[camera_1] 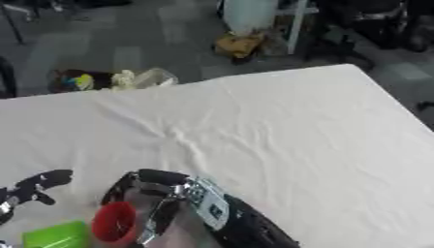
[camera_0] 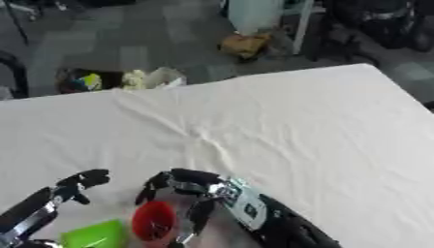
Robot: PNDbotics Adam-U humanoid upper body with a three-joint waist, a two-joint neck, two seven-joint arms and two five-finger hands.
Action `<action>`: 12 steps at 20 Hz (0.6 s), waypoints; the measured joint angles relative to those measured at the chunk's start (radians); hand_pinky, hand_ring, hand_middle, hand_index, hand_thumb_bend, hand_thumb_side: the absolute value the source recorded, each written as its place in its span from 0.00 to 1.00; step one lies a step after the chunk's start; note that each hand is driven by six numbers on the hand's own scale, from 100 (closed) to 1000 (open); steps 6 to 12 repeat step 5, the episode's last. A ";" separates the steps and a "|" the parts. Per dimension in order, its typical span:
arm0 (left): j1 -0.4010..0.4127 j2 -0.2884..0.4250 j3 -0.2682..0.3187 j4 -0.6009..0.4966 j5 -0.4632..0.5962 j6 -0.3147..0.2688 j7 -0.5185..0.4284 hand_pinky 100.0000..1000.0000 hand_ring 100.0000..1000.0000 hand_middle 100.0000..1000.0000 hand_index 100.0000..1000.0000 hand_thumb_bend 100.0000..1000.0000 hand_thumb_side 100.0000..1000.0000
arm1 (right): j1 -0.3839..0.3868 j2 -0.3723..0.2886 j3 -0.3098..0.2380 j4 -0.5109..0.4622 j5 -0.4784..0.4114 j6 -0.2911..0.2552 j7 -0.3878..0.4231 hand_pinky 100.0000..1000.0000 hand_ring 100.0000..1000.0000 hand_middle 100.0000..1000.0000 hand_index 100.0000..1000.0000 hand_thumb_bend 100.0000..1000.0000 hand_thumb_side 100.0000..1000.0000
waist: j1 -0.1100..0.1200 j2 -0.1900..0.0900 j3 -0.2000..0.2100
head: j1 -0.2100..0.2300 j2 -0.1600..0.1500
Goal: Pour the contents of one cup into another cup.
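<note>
Red cup (camera_0: pixel 154 222) gripped in right hand (camera_0: pixel 196 190); left hand (camera_0: pixel 74 185) relaxed, apart.

The table (camera_0: pixel 322 126) fills the near and middle scene. At its near left edge, a cup (camera_0: pixel 154 222) sits within the right hand (camera_0: pixel 191 186). A second cup (camera_0: pixel 95 235) lies just left. The left hand (camera_0: pixel 76 183) is farther left.

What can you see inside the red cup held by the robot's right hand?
The red cup shows a dark red interior; some dark items can be made out. The right hand curls around it, covering its far side.
</note>
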 measured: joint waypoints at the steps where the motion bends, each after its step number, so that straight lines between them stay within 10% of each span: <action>1: 0.002 0.001 0.002 0.000 -0.012 -0.004 0.006 0.74 1.00 0.97 0.96 0.88 0.80 | 0.000 0.000 0.000 0.000 0.000 0.000 -0.001 0.90 0.61 0.47 0.76 0.83 0.59 | -0.002 0.000 0.000 | -0.001 0.000; 12: 0.009 0.006 0.023 -0.009 -0.024 0.003 0.036 0.73 1.00 0.97 0.96 0.86 0.78 | 0.001 0.000 -0.002 0.000 0.001 0.002 -0.003 0.90 0.61 0.47 0.76 0.83 0.60 | -0.003 0.000 0.001 | -0.003 0.000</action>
